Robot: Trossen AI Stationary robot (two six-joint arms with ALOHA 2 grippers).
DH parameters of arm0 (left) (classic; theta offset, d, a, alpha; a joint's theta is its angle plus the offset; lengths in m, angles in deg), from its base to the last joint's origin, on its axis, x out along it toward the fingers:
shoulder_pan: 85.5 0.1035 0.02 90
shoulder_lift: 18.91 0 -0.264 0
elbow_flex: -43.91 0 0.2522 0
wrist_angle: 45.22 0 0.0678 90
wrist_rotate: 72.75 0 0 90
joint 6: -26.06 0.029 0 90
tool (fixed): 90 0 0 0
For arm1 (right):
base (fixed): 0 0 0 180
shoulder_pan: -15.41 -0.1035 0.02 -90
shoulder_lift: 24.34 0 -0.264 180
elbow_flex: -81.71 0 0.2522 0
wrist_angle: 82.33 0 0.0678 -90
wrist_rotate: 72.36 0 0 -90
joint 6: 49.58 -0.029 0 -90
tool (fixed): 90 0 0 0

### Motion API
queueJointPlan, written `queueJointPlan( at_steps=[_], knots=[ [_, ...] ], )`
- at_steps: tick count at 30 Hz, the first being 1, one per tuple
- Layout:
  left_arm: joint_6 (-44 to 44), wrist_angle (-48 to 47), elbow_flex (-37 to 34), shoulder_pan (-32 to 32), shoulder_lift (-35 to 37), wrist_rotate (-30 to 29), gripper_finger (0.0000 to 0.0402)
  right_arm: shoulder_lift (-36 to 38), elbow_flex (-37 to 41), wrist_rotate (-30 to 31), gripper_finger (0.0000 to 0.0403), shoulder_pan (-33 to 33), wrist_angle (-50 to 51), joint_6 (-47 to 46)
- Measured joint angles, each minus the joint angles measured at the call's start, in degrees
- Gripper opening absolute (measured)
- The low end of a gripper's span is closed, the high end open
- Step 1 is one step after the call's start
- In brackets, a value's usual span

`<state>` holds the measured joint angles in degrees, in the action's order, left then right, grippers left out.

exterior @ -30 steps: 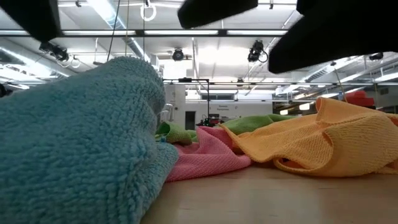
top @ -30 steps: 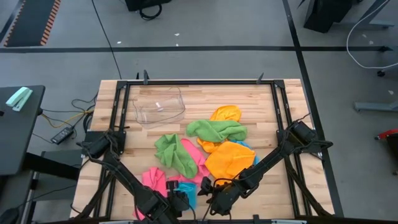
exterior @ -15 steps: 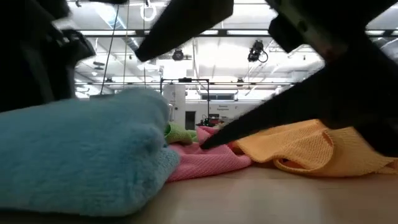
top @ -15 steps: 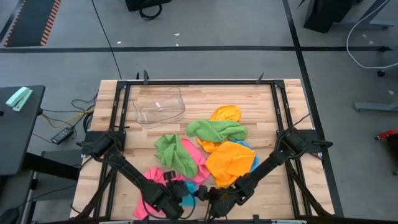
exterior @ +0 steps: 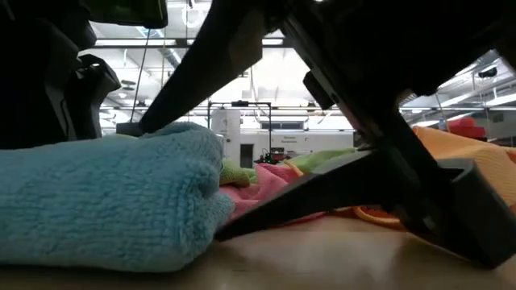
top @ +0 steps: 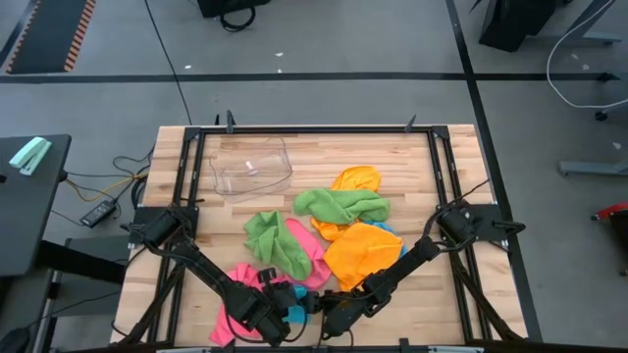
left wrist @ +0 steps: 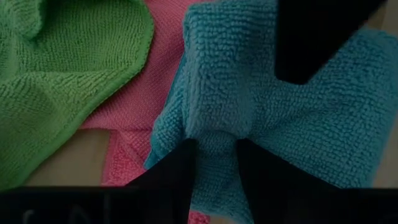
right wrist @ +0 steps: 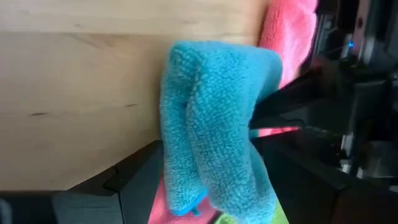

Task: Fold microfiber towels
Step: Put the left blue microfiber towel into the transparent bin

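Since a moment ago, when the blue towel (exterior: 105,201) stood up in a tall hump, it has been pressed down into a low, flat bundle, and both hands have closed in on it. Left of the blue towel lies a pink towel (top: 240,282), partly hidden under the left arm. From above, the blue towel shows only as a sliver between the arms, at the near edge of the desk (top: 412,167). On its left side, the left hand (left wrist: 214,149) pinches a fold of it between nearly closed fingers. On its right side, the right hand (top: 329,316) has its fingers spread wide, one low against the towel's side; whether it grips is hard to tell. Beyond the blue towel lie green (top: 277,243) and orange towels (top: 363,250).
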<state>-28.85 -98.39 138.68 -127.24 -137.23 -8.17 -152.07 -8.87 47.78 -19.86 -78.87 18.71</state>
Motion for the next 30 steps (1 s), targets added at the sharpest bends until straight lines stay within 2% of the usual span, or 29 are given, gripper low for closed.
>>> queueJointPlan(
  at_steps=[4, 10, 16, 21, 30],
  knots=[
    [-0.07, -0.02, -0.01, 0.0, -0.04, -0.02, 0.013, -0.17, -0.04, -0.75, 0.0286, 0.02, -1.32, 2.45],
    [-0.06, 0.04, -0.02, 0.04, -0.07, 0.02, 0.013, -0.27, -0.51, -7.65, 0.0286, 1.33, -0.91, 3.96],
    [-0.26, 0.14, -0.04, 0.02, -0.11, 0.0, 0.0127, -0.25, -0.55, -10.02, 0.0274, 2.59, 0.51, 4.15],
    [-0.39, 0.18, -0.04, 0.02, -0.15, -0.02, 0.0133, -0.25, -0.54, -12.35, 0.0238, 2.67, 1.03, 4.34],
    [-0.14, 0.45, 0.55, 0.02, -0.17, 0.14, 0.0131, -0.31, -0.49, -12.7, 0.015, 2.67, 1.37, -0.24]
  ],
)
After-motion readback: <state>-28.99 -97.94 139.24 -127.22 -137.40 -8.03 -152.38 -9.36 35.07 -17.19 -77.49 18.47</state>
